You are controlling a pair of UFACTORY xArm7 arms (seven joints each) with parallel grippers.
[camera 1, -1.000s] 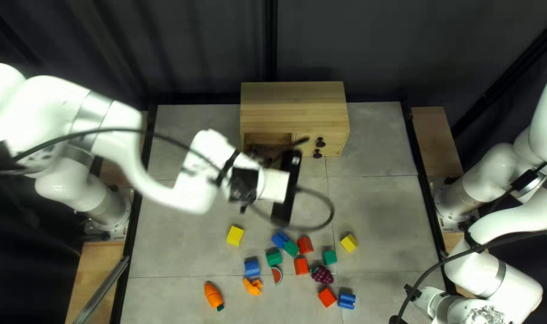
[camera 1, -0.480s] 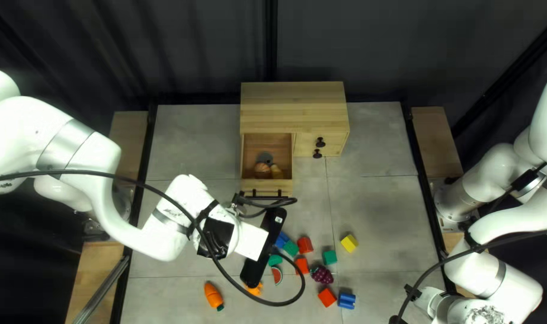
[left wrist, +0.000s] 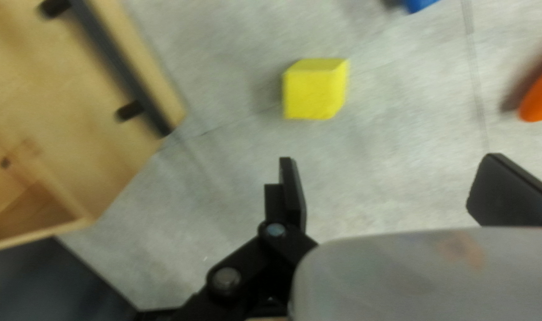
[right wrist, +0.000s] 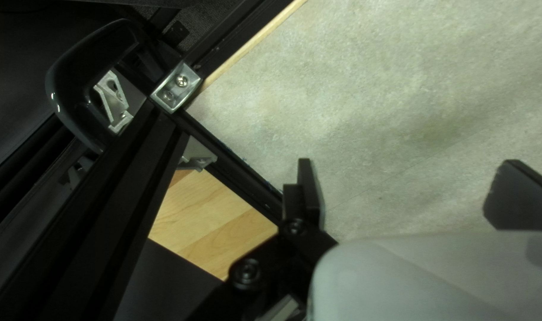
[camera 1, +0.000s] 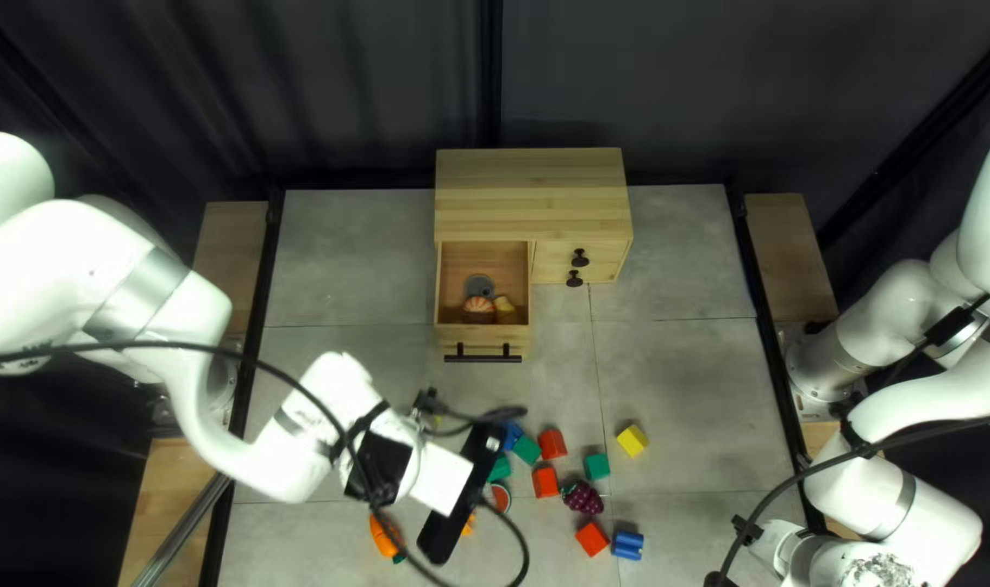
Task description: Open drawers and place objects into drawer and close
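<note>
Hold the left gripper (camera 1: 462, 495) above the table (camera 1: 669, 381) with fingers spread wide. See the yellow block (left wrist: 315, 89) ahead of it in the left wrist view, touching neither finger, more in line with the one on the side of the drawer (camera 1: 484, 339). Find it resting on the table, between the drawer's handle (camera 1: 482, 358) and the carrot (left wrist: 541, 98). Note a chunky, cube-like shape, bright and plain, with flat sides, a narrow darker face and a soft shadow alongside. Notice pale, grained wood on the pulled-out drawer and the cabinet (camera 1: 530, 196), a straight black bar for the handle, and round black knobs (camera 1: 579, 259). Spot a ribbed brown roll (camera 1: 478, 310) inside the drawer. Observe mottled grey on the table, crossed by thin seams. Have the right gripper (right wrist: 411, 193) standing open too, near a black rail (right wrist: 235, 166) and a silvery bracket (right wrist: 176, 87).
</note>
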